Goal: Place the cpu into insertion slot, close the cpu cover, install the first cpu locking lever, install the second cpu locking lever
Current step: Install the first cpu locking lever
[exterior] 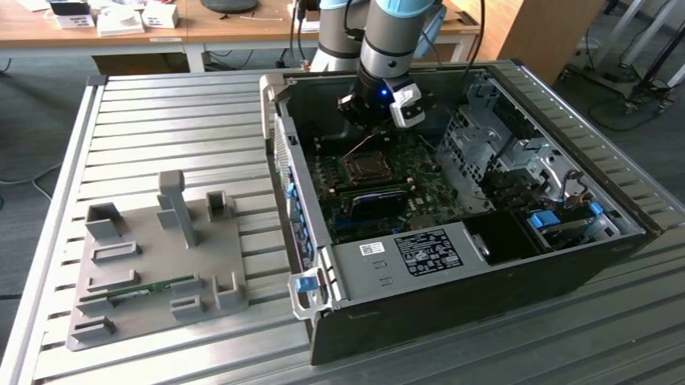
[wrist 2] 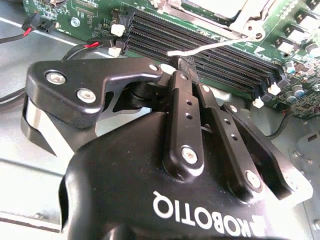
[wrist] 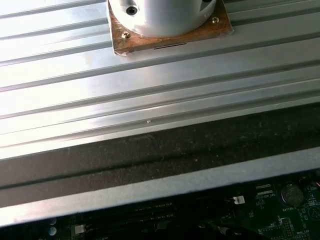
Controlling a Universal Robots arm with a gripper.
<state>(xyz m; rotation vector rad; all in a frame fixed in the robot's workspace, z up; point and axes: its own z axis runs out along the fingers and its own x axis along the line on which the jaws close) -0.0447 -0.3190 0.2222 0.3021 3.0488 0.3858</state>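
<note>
the cpu cover [wrist 2: 243,20] lies flat on its socket on the green board [wrist 2: 95,12], inside the open computer case [exterior: 450,305]. a thin silvery lever [wrist 2: 215,46] runs from the cover's corner across the black memory slots [wrist 2: 225,65] and ends right at the tip of the gripper [wrist 2: 183,64]. the gripper's fingers are pressed together with nothing seen between them. in the exterior view the gripper hangs near the socket, toward the case's back wall. the case stands on a slatted metal table [exterior: 172,120], beside a grey fixture plate [exterior: 150,265].
</note>
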